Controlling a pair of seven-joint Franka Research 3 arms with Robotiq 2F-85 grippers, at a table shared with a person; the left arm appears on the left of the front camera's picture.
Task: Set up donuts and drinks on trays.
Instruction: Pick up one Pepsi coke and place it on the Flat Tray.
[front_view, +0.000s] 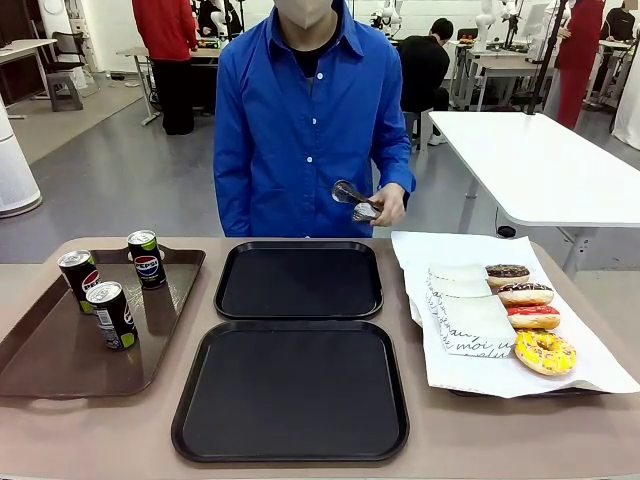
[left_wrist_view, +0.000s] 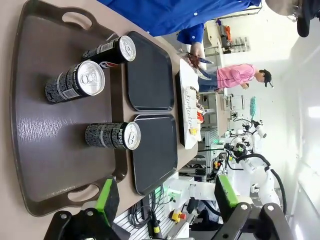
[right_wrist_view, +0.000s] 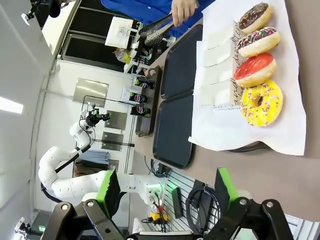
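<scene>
Left end effector (left_wrist_view: 166, 200) is spread wide and empty, poised near the brown tray (front_view: 50, 350) where three cans (front_view: 112, 315) stand (slim, black, silver-topped). Right end effector (right_wrist_view: 166, 195) is likewise spread and empty, facing the donuts (right_wrist_view: 257, 102), four soft iced rings on white paper (front_view: 590, 360). Both trays (front_view: 292, 390) lie bare in the middle of the desk (front_view: 100, 430), smooth black plastic with raised rims, so nothing is laid out yet. The next move probably calls for a descent with the jaws straddling a can's round body.

Matt black plastic trays (front_view: 298, 282); a grained brown tray (front_view: 60, 350) — its cans (front_view: 148, 258) glossy, tops bright metal; shiny-iced donuts (front_view: 533, 319) on smooth white paper (front_view: 500, 375).
</scene>
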